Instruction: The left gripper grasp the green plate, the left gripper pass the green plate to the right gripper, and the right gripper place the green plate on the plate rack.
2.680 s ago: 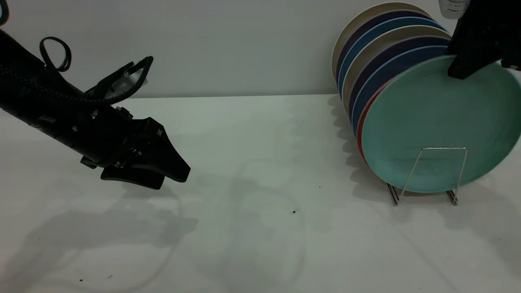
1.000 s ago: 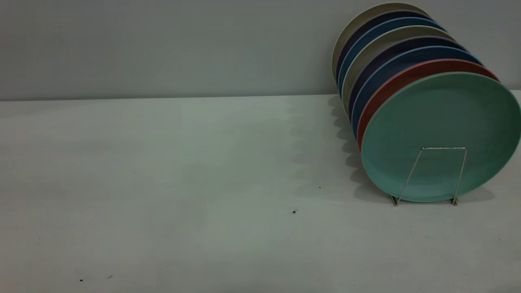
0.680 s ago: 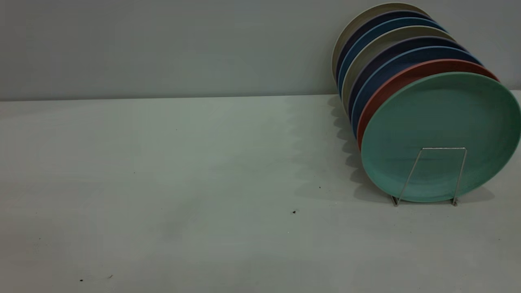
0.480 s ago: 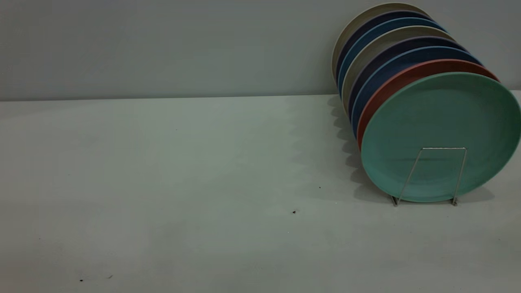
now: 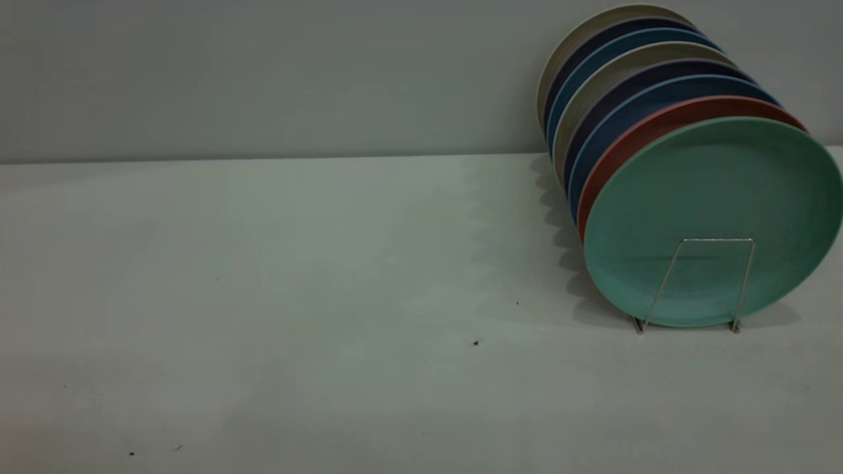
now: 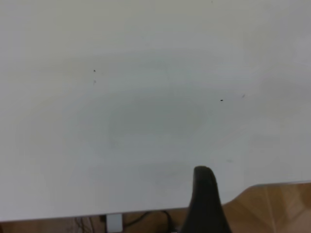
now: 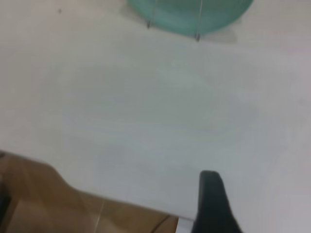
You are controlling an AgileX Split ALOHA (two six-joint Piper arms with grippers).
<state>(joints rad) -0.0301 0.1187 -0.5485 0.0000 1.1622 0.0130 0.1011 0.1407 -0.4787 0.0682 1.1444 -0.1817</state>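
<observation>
The green plate [image 5: 711, 210] stands upright at the front of the plate rack [image 5: 718, 240], leaning back on the row of plates behind it. No gripper touches it. Neither arm shows in the exterior view. In the left wrist view, only a dark tip of the left gripper [image 6: 203, 177] shows, over the bare white table near its front edge. In the right wrist view, a dark tip of the right gripper [image 7: 210, 180] shows above the table edge, far from the green plate [image 7: 189, 14] and the rack's wire [image 7: 198, 30].
Behind the green plate stand a salmon-pink plate [image 5: 635, 135], blue plates [image 5: 612, 105] and beige plates [image 5: 593, 33]. The white table [image 5: 296, 296] ends at a grey wall behind. A wooden floor [image 6: 277, 208] shows below the table edge.
Since 2.7 s ago both arms have left the exterior view, and the green plate has been let go and sits lower in the rack. Nothing has moved over the last second.
</observation>
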